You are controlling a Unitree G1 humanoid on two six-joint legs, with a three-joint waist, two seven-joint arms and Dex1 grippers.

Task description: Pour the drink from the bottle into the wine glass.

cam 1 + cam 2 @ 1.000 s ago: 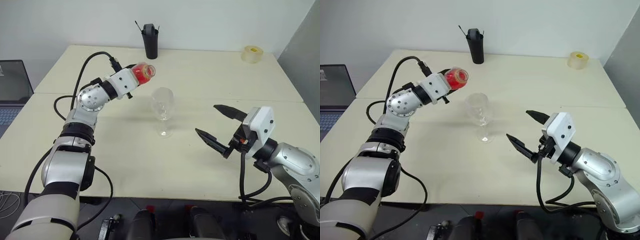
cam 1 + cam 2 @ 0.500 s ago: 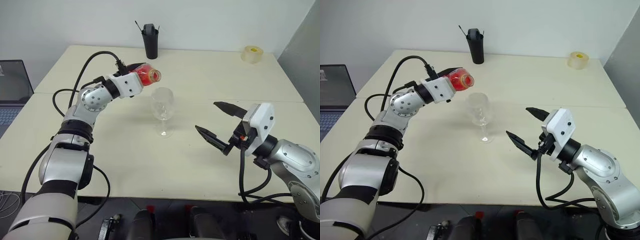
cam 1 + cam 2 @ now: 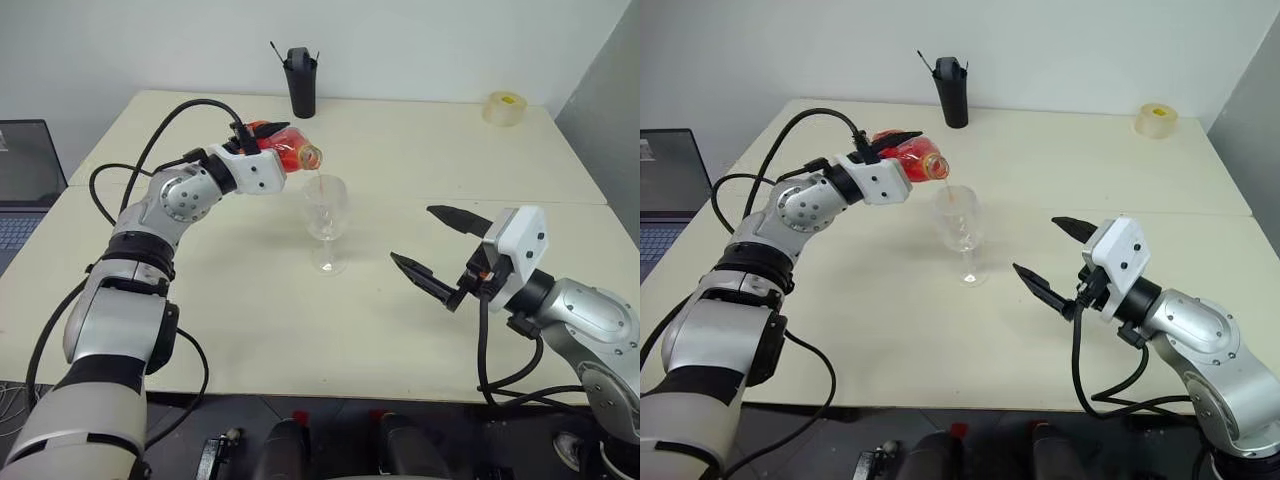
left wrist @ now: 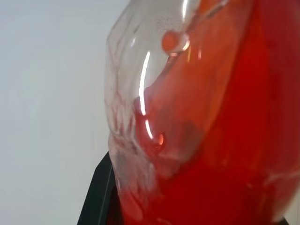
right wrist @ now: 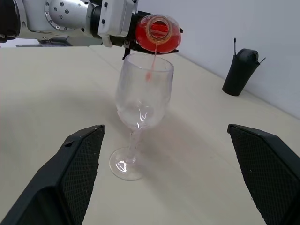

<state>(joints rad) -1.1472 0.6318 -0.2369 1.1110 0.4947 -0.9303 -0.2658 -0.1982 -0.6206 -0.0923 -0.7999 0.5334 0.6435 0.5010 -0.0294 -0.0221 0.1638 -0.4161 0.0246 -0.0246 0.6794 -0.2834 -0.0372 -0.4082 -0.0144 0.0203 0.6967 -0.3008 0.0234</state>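
The right hand (image 3: pixel 438 252) is hovering nearest, low over the cream worktop (image 3: pixel 420 330), its two black fingers (image 3: pixel 455 217) spread wide apart and gripping nothing. Just ahead of that hand, toward the robot's left, the wine glass (image 3: pixel 326 222) is standing upright on its round foot, stem vertical, its clear rounded bowl opening straight up. A thin thread of the drink (image 5: pixel 153 60) is falling into the bowl, bright red-pink and translucent. Up past the far-left edge of the glass rim, the left hand (image 3: pixel 262 140) is clamping tight around the bottle (image 3: pixel 287 152). The bottle is lying close to level with its long axis running away from the left hand toward the glass, its open mouth tipped slightly downward over the rim. Its clear plastic body is showing red liquid pooled along the lower side, with wet streaks and a droplet on the emptied upper wall. Well beyond the left hand, at the far edge of the worktop, a tall black cup (image 3: pixel 300 80) is standing upright, and far off to the right a roll of tape (image 3: pixel 505 107) is lying flat.
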